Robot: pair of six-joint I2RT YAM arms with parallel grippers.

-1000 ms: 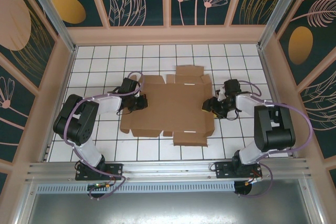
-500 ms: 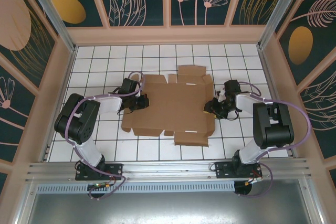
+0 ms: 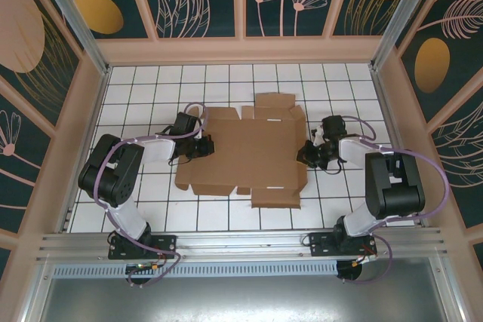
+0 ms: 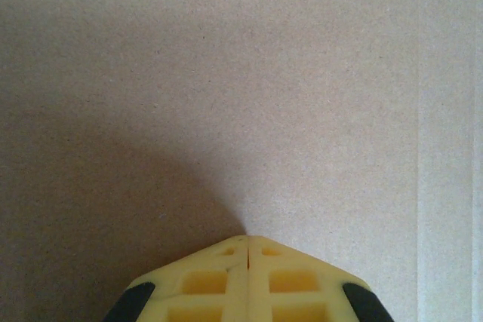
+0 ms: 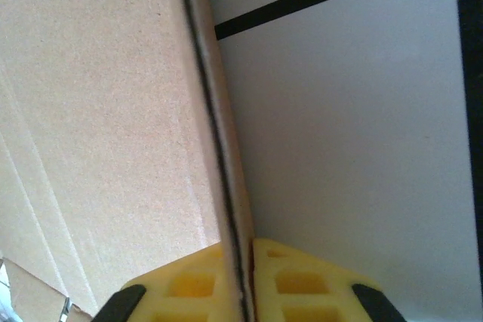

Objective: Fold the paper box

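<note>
Brown paper box (image 3: 245, 152) on tiled table (image 3: 151, 81)

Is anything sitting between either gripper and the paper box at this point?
Nothing visible does. The right gripper is shut on the right edge of the paper box, with cardboard running between its fingers. The left gripper, shut, points straight at the cardboard at the sheet's left side, with nothing between.
</note>
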